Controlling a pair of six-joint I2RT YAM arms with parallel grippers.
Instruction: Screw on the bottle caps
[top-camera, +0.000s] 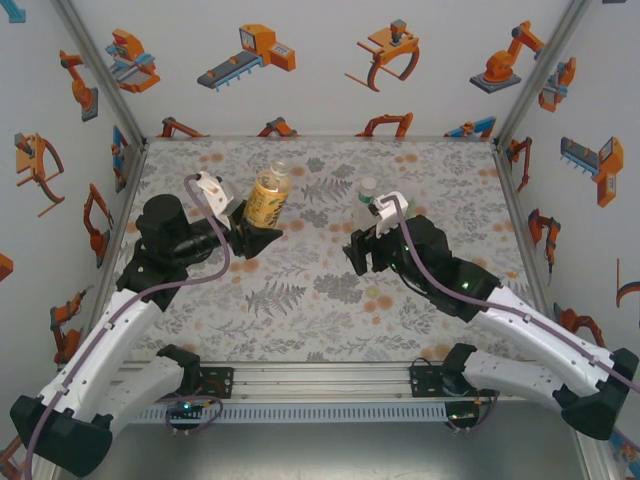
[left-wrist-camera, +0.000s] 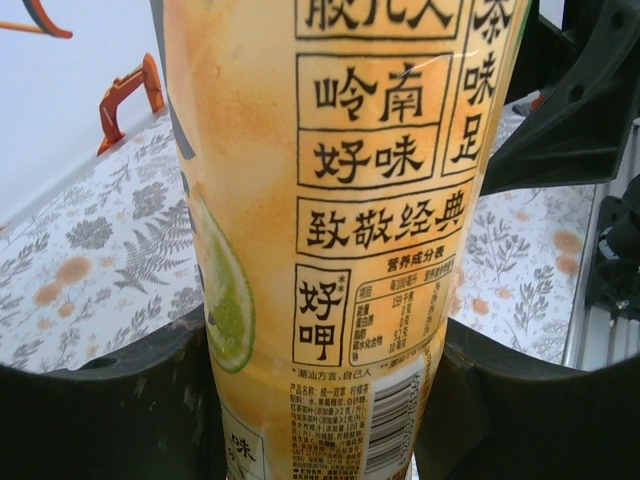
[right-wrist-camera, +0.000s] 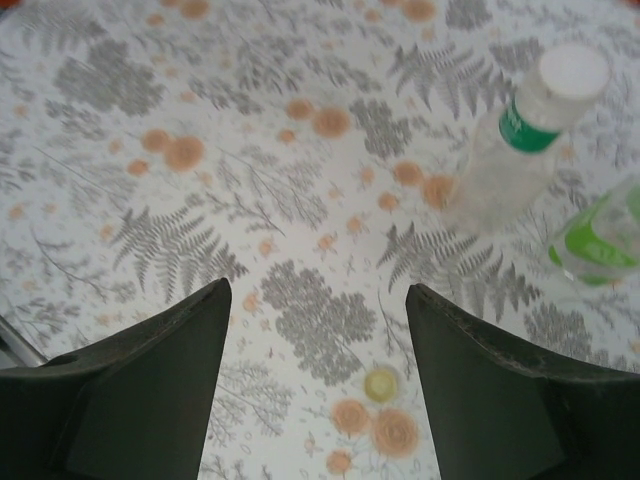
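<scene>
Floral-print tabletop (top-camera: 300, 320) boxed in by white walls (top-camera: 320, 70) with orange robot stickers. Top view: left hand (top-camera: 262, 232) is left of centre, clamped on the lower part of the amber bottle (top-camera: 268, 195), which is held up well clear of the surface. Right hand (top-camera: 357, 256) is right of centre, jaws apart, gripping nothing. Clear bottle (top-camera: 367, 193) with white cap stands just beyond it on the far side. Small yellowish cap (top-camera: 372, 292) lies loose on the tabletop, on the near side of the right hand. Left wrist view: amber bottle (left-wrist-camera: 340, 240) up close, orange label with black Chinese print, lime picture and barcode, pinched between both black fingers (left-wrist-camera: 100, 420) of the left hand (left-wrist-camera: 320, 400). Right wrist view: right hand (right-wrist-camera: 318, 330) open over bare print, fingers well apart; the cap (right-wrist-camera: 381, 384) lies in the gap between them, not touched. Clear bottle (right-wrist-camera: 505, 160), green band under the white cap, upright. Green bottle (right-wrist-camera: 600, 240) just beside it, cut by the frame edge.
</scene>
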